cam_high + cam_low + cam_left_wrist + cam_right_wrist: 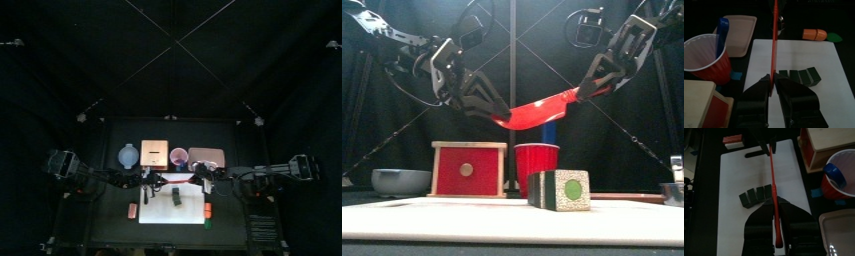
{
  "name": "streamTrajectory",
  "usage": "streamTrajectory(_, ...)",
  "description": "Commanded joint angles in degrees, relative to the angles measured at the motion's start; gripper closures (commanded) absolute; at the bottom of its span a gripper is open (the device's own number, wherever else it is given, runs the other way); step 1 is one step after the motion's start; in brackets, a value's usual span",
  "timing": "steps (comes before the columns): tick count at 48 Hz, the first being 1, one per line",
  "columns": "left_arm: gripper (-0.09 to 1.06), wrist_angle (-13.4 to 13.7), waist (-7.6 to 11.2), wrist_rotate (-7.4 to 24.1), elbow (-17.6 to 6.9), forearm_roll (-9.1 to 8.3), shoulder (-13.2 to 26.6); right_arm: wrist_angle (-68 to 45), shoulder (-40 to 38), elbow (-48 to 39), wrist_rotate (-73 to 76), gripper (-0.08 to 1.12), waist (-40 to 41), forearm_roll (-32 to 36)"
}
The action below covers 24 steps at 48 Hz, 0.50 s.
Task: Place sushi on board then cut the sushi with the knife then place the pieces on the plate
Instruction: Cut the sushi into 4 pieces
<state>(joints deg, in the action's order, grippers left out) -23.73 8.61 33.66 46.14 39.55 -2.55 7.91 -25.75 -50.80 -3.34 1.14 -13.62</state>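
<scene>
A red toy knife (543, 108) hangs in the air above the board, slanting up to the right, held at both ends. My left gripper (774, 80) is shut on its lower end and my right gripper (774, 210) on its higher end. Below it, the dark green sushi roll (560, 189) lies on the white cutting board (174, 208), its blocks still side by side (797, 76). The pink tray (205, 157) sits behind the board to the right. A blue knife (722, 32) stands in the red cup (537, 165).
Along the back stand a blue-grey bowl (127, 155) and a wooden box (469, 170) with a red drawer front. An orange toy (815, 34) lies right of the board and a red-and-white toy (734, 139) left of it.
</scene>
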Motion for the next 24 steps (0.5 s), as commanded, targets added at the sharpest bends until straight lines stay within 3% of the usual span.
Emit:
streamTrajectory(1,0.46,-0.2,0.26,0.0,-1.4,0.09,0.0,-0.5,0.1,0.7,0.2,0.71,-0.5,-0.9)
streamTrajectory(15,0.46,0.4,3.52,-0.1,-3.3,2.02,4.3,-0.3,4.6,0.2,0.2,0.71,-2.9,-4.0)
streamTrajectory(24,0.46,3.9,3.87,-0.1,-5.4,3.6,6.6,0.1,7.2,0.1,0.2,0.71,-3.8,-5.3)
